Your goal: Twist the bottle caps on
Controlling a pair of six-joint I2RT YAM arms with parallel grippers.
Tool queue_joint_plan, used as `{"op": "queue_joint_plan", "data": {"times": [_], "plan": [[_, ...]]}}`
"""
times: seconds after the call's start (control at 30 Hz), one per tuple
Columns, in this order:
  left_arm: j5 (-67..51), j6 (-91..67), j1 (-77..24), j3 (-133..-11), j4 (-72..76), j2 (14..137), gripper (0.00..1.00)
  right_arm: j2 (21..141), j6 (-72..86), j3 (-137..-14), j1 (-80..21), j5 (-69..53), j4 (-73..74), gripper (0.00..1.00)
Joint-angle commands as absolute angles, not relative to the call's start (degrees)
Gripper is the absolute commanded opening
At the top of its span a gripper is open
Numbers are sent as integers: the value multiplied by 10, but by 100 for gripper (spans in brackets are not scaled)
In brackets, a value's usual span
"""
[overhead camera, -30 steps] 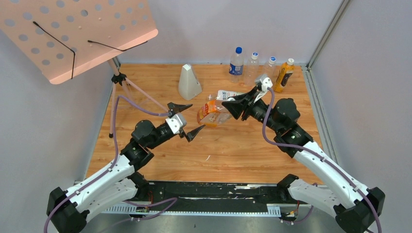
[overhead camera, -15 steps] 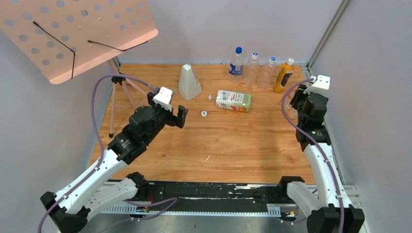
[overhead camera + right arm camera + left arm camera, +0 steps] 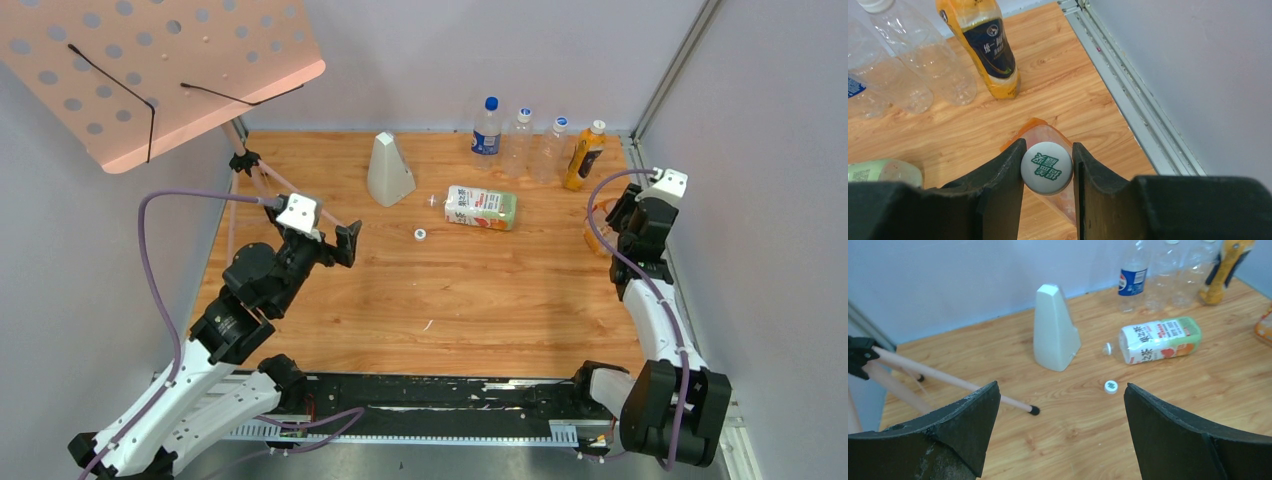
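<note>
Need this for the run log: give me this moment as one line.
left tool open, empty | right tool shut on white cap over orange-label bottle | loose cap on table | green-labelled bottle lying uncapped

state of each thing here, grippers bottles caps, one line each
left gripper: open, empty
right gripper: shut on fitted cap
fitted cap: on small bottle, tightness unclear
small bottle: capped, gripped at the cap
loose cap: lying free, on no bottle
large bottle: on its side, looks uncapped
back-row bottles: upright, capped
</note>
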State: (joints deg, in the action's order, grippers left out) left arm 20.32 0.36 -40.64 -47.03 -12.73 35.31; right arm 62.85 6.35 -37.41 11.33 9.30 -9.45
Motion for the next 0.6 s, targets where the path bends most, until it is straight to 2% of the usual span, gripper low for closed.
{"op": "queue_joint_plan", "data": {"times": [0.0, 0.2, 0.43, 0.57], "plan": [[256, 13, -398, -474, -135, 373, 100, 649, 69, -370, 117, 87, -155, 12], [269, 4, -395, -481, -145, 393, 100, 677, 69, -381, 118, 76, -137, 23], [284, 12, -395, -465, -133, 377, 100, 688, 72, -402, 118, 64, -108, 57], [286, 14, -395, -462, -131, 378, 100, 697, 70, -421, 118, 57, -90, 67]]}}
